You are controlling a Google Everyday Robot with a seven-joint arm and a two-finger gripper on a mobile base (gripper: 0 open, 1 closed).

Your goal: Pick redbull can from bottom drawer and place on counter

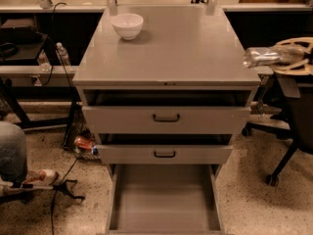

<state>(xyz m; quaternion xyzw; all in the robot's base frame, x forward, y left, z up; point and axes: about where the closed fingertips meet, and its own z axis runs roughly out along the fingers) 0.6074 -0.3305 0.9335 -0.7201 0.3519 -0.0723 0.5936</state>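
Observation:
My gripper comes in from the right edge, level with the counter's front right corner. Its tan fingers are shut on the redbull can, a slim silvery can held lying on its side. The can's left end hangs just over the right edge of the counter. The bottom drawer is pulled wide open at the bottom of the cabinet, and its grey floor shows nothing on it.
A white bowl stands at the counter's back left. The two upper drawers are slightly open. A clear bottle and a reddish-orange can lie left of the cabinet. A dark chair stands at the right.

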